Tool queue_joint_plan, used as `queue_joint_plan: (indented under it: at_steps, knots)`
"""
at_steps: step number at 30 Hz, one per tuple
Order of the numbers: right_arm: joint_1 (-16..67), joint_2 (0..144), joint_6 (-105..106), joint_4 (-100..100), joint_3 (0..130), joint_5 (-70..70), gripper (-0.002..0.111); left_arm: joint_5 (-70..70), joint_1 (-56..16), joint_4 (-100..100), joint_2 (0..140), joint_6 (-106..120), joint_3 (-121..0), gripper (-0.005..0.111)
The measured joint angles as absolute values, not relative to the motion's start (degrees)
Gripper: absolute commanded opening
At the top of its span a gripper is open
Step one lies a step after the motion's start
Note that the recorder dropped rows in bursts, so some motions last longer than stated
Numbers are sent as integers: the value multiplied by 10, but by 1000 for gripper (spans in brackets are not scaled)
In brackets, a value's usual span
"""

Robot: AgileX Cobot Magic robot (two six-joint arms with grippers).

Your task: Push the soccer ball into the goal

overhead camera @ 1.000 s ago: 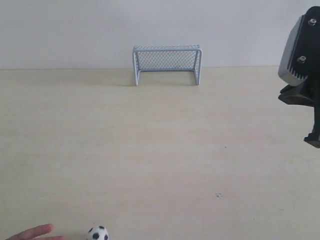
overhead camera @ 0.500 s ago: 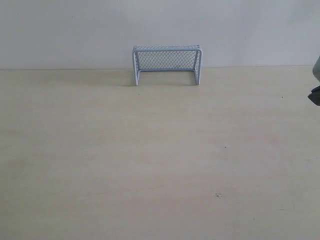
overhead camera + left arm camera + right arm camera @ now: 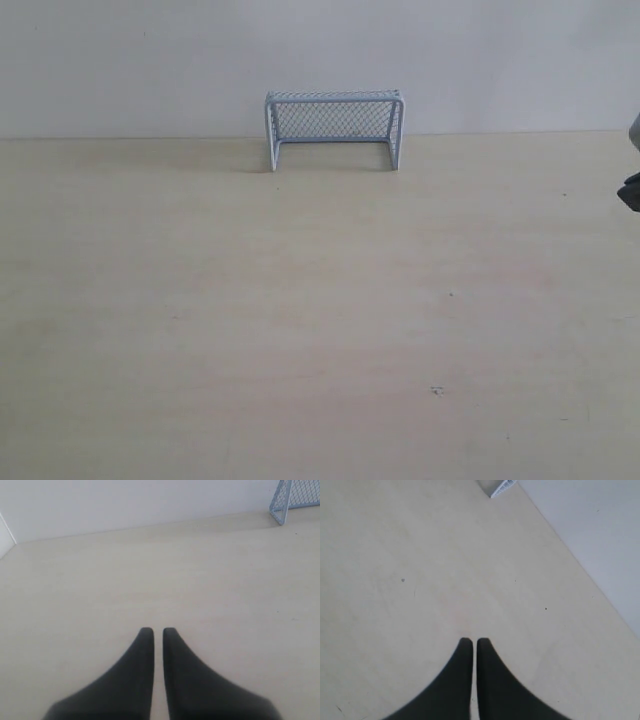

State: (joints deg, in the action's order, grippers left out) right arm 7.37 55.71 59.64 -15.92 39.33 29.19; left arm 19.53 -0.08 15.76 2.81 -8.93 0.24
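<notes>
The exterior camera faces slightly downward across the pale wooden tabletop (image 3: pixel 300 300) toward the small pale blue mesh-netted goal (image 3: pixel 333 128) standing far off against the white wall (image 3: pixel 150 60). The left wrist camera looks low over the left gripper (image 3: pixel 153 630) toward that wall and catches the goal's corner (image 3: pixel 295 497). The right wrist camera, above the right gripper (image 3: pixel 470 641), tilts steeply down. All three views share the table and the wall.
</notes>
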Motion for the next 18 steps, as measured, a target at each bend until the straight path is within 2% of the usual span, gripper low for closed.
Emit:
queue_joint_plan:
  at_steps: [7,18]
  knots:
    - [74,539,514,-148,393,287,0,195,-1,158,28,-89,2,6]
    - [74,385,355,-144,343,212,0,195,-1,158,28,-89,2,6]
